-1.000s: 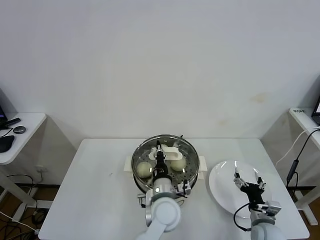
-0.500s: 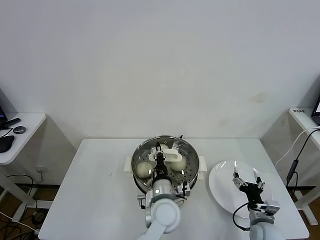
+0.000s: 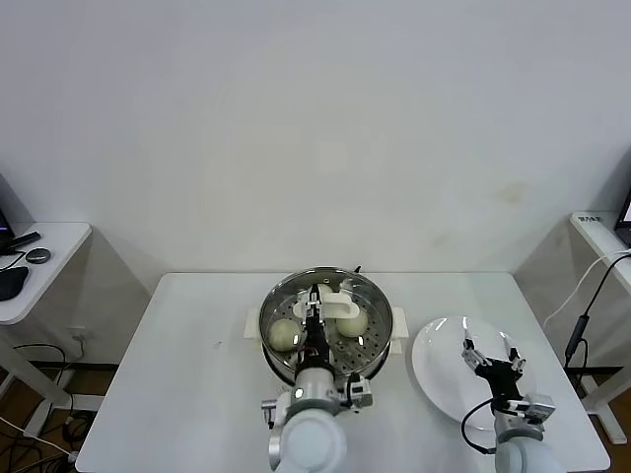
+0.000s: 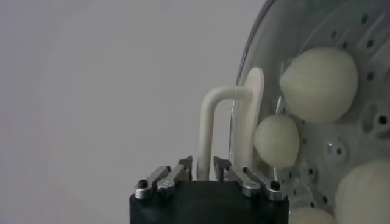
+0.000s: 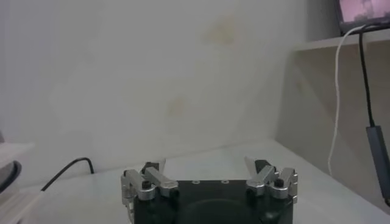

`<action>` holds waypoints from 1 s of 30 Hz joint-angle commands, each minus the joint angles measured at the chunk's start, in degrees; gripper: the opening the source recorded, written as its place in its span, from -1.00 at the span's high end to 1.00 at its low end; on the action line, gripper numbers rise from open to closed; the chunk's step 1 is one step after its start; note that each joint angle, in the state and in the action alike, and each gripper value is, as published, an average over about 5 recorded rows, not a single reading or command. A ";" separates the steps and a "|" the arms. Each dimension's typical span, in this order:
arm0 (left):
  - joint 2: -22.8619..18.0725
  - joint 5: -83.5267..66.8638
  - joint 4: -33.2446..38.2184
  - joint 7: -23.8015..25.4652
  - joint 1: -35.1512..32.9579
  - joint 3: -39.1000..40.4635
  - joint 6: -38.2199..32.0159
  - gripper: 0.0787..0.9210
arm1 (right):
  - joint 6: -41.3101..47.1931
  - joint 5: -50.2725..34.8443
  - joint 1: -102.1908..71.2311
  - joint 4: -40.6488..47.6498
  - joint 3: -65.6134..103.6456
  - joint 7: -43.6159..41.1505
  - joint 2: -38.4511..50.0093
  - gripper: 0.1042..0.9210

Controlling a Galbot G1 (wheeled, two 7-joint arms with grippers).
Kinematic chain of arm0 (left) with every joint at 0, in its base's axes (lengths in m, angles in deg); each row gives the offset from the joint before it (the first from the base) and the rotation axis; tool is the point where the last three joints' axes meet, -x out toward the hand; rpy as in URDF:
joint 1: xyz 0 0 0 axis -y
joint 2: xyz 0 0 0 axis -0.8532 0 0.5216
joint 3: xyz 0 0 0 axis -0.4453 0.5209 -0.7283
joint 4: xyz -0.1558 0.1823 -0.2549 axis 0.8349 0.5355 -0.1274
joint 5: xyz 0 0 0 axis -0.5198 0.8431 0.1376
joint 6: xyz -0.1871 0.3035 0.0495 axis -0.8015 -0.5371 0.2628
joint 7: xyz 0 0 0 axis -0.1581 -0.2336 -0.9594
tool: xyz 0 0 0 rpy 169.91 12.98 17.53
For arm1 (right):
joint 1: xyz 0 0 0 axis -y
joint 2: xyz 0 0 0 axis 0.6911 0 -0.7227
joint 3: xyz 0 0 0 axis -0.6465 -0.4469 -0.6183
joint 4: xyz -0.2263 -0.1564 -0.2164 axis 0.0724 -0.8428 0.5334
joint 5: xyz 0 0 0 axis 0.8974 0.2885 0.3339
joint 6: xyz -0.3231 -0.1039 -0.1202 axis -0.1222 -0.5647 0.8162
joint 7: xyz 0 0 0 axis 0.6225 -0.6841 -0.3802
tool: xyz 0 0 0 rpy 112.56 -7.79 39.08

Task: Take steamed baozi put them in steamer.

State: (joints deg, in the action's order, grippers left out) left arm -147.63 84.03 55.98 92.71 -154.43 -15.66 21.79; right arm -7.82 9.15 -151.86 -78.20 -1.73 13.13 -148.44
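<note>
Shiny steamer [image 3: 367, 340] at centre frame, smooth cream baozi [image 3: 283, 334] on its perforated tray, left gripper [image 3: 317, 298] opening around the white lid handle [image 4: 210, 131], right gripper [image 3: 490, 353] spread open over the white plate [image 3: 439, 367], lower right.

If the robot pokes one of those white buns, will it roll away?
Probably a little: the baozi looks round and smooth, so it may roll. It likely stays inside the steamer, whose steel wall surrounds it. It looks soft, so a hard poke might dent it.

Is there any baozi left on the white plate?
No: in the head view the plate shows only bare white surface, with the right gripper open above it, and the baozi lie in the steamer.
</note>
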 commanded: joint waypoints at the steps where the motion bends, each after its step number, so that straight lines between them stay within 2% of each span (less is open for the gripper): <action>1: 3.98 -10.66 18.83 4.78 -7.34 0.40 -0.33 0.02 | 0.70 0.30 -0.20 -0.41 -0.17 -0.08 0.26 -0.76; 4: 4.53 -11.60 21.07 4.52 -10.00 -0.09 -0.23 -0.19 | 1.83 0.52 -0.37 -0.80 -0.74 -0.56 0.96 -0.76; 9: 5.62 -15.17 24.86 1.30 -14.73 -4.49 -1.41 -0.53 | 1.85 2.81 -1.49 -2.00 -1.74 -2.17 2.07 -0.76; 11: 6.40 -20.83 26.44 -2.36 -16.81 -7.56 -4.20 -0.64 | -1.00 4.84 -2.32 -2.12 -2.13 -3.41 2.40 -0.76; 13: 7.61 -30.10 27.38 -8.04 -18.77 -11.20 -8.11 -0.73 | -4.03 6.25 -3.40 -2.59 -2.31 -5.34 2.61 -0.76; 15: 9.23 -41.44 27.40 -14.44 -20.79 -15.95 -13.17 -0.76 | -4.89 6.77 -5.11 -4.15 -2.75 -6.96 2.95 -0.76; 17: 9.89 -51.72 26.36 -18.39 -22.74 -22.25 -19.20 -0.76 | -3.71 6.07 -7.23 -6.39 -3.80 -7.33 3.59 -0.76; 19: 8.94 -60.58 24.52 -18.04 -24.48 -30.23 -25.66 -0.77 | -2.48 5.51 -9.77 -8.45 -5.27 -6.40 4.48 -0.76; 22: 7.27 -72.27 21.02 -15.37 -25.84 -39.41 -30.39 -0.77 | -2.05 7.10 -12.29 -9.62 -6.28 -4.78 5.11 -0.76; 26: 6.21 -83.55 15.13 -15.82 -27.31 -45.59 -30.79 -0.77 | -2.09 5.46 -12.89 -8.88 -6.39 -2.80 5.20 -0.76; 30: 4.79 -87.00 11.03 -18.20 -30.18 -46.73 -30.54 -0.77 | -1.67 4.89 -13.39 -8.37 -6.76 -2.58 5.32 -0.76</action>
State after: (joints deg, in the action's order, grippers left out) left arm -141.40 28.40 75.20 80.57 -177.00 -44.13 1.25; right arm -9.28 14.29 -160.95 -84.62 -6.56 9.41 -144.10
